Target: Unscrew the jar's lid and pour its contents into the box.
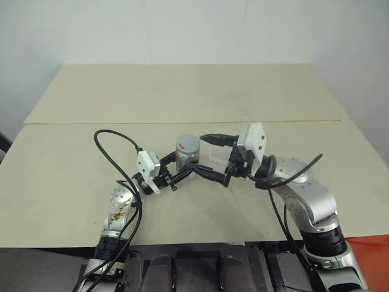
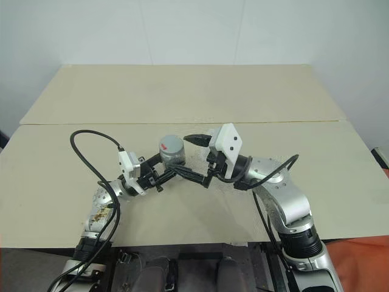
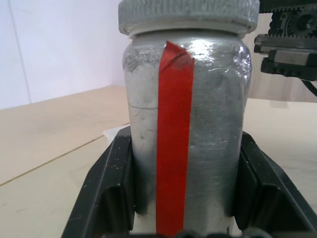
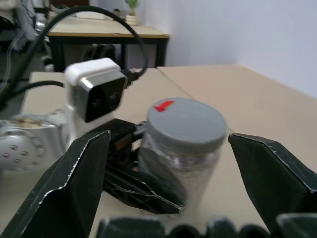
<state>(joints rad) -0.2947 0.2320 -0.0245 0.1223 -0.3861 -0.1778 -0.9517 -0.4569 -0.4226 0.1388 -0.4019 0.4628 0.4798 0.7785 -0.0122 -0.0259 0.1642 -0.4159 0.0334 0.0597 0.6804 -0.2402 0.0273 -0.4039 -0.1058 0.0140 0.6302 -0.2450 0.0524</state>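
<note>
The jar [image 3: 188, 144] looks glossy, scuffed silver; its lid [image 4: 187, 125] matt grey, ridged plastic.

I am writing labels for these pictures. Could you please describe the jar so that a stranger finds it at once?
Start at the beige table and look near its front middle, where the two arms meet. The left gripper is shut on the jar, a small upright silvery cylinder. Its red stripe and grey lid with a red mark set it apart.

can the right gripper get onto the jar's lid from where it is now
Probably yes. The right gripper is open, its fingers standing either side of the lid with nothing between. The left gripper holds the jar lower down, leaving the lid free.
</note>
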